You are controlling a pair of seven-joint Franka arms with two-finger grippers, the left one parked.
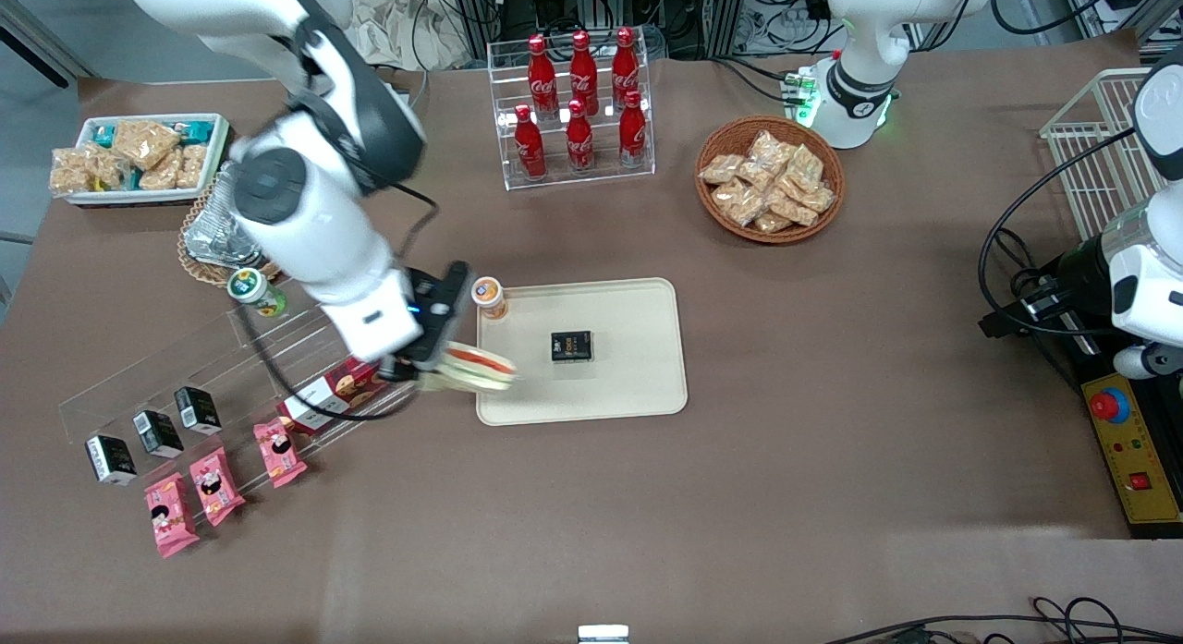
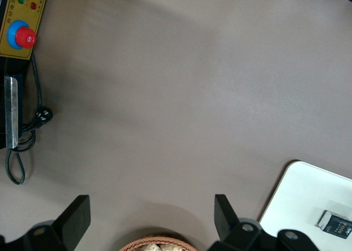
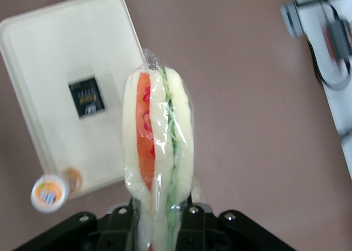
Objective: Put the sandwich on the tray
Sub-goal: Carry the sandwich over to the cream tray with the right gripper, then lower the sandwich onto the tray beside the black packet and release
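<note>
Gripper (image 1: 434,371) clamped on sandwich (image 3: 158,152) at wrapped base, over tray (image 1: 647,385) rim; judged light, soft, crushable, film slippery — best held low, across bread faces.

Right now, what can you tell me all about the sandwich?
The sandwich is a wedge of pale bread with an orange-red layer and a thin green layer, sealed in clear, crinkly plastic. The gripper is shut on one end of it, so it hangs in the air, touching nothing else. In the front view it sits over the edge of the cream tray nearest the working arm, not yet resting on it.
</note>
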